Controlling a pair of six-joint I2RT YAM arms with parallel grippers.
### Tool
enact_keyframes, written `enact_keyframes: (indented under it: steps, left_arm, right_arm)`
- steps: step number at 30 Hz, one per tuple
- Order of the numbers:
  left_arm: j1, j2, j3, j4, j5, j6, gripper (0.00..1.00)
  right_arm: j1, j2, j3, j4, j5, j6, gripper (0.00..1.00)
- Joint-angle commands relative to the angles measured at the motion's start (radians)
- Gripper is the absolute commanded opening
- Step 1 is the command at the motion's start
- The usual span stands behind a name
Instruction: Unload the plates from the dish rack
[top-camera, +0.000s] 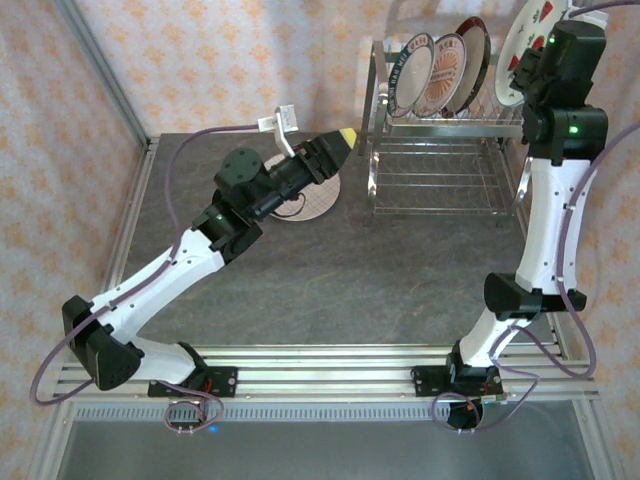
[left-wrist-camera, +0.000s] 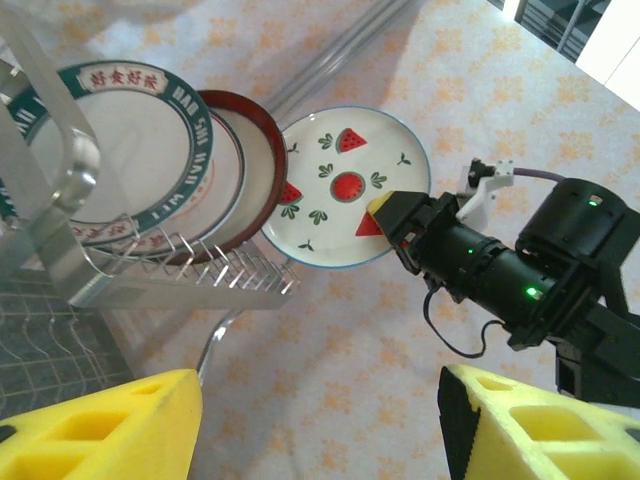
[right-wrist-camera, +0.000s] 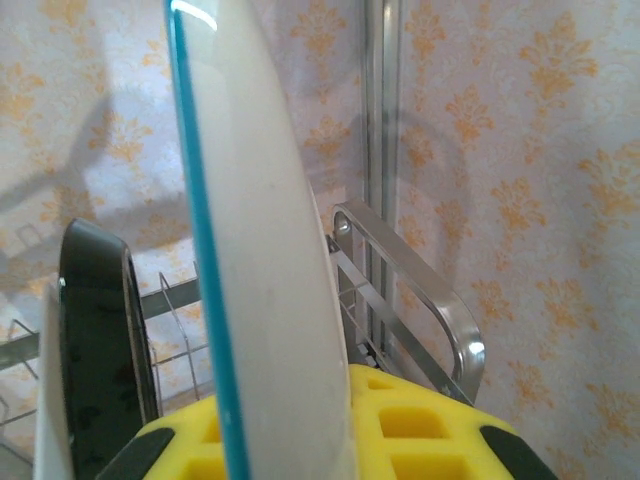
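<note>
Now up at the upper right of the top view: watermelon plate (top-camera: 518, 40), pinched at its rim by right gripper (top-camera: 524, 66). Standing on edge, face turned toward the left of the frame, above the right end of rack (top-camera: 440, 155). Seen edge-on from the right wrist, with a thin blue rim running top to bottom, squeezed between yellow pads (right-wrist-camera: 420, 435). Narrow jaws, closed tight on that plate. Probably clear of the rack wires, though hard to tell from these views.

Next, most likely, a swing away from the rack and down to table (top-camera: 330, 290), tipping the plate flat. Nearer arm for that: the right one, gripping it now.

Left to unload in the rack slots: three plates (top-camera: 440, 72), side by side on edge.

Left gripper (top-camera: 342, 142) at mid frame, just left of the rack, above plaid plate (top-camera: 318, 205) lying flat. Jaws partly wide, holding nothing, touching nothing.
</note>
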Motion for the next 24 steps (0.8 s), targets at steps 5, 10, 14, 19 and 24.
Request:
enact_keyframes:
  steps: [5,10,14,19,24]
  left_arm:
    - [-0.030,0.072,0.062,0.061,0.099,-0.065,0.65]
    - [-0.037,0.142,0.073,0.063,0.154,-0.126,0.65]
    - [-0.040,0.195,0.073,0.064,0.171,-0.213,0.66]
    - [-0.042,0.251,0.065,0.034,0.194,-0.345,0.66]
    - [-0.042,0.275,0.032,-0.003,0.198,-0.475,0.66]
  right_arm:
    - [0.010,-0.214,-0.094,-0.031,0.007,0.224,0.00]
    - [0.010,-0.367,-0.262,-0.109,-0.017,0.324,0.00]
    - [0.009,-0.501,-0.428,-0.144,-0.039,0.414,0.00]
    - [0.010,-0.646,-0.638,-0.165,-0.108,0.568,0.00]
    - [0.010,-0.778,-0.851,-0.137,-0.171,0.721,0.00]
